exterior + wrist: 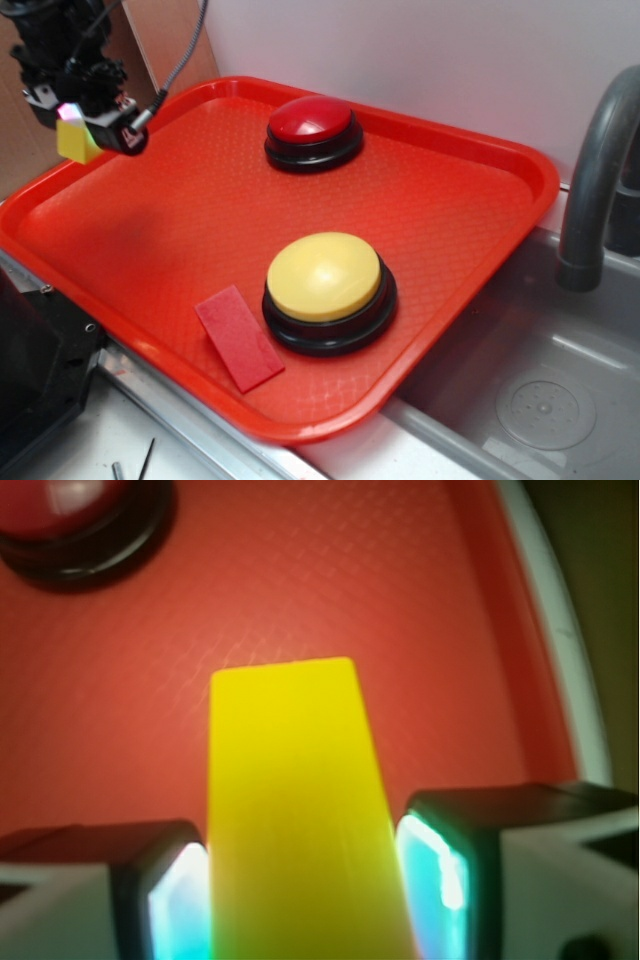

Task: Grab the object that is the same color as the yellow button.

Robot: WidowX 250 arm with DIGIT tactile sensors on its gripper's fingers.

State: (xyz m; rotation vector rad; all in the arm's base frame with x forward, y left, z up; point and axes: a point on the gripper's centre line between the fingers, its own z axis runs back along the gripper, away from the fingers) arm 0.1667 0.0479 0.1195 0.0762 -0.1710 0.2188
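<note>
My gripper (88,128) is at the far left, raised above the red tray (480,170), and is shut on the small yellow block (76,142). In the wrist view the yellow block (295,810) fills the gap between my two fingers (150,890), which press on both its sides, with the tray floor well below. The yellow button (323,277), a pale-yellow dome on a black base, stands at the tray's front middle, far to the right of my gripper.
A red domed button (310,122) on a black base stands at the tray's back; it shows top left in the wrist view (75,510). A flat red rectangular piece (238,336) lies left of the yellow button. A grey faucet (598,170) and sink (540,400) are at the right.
</note>
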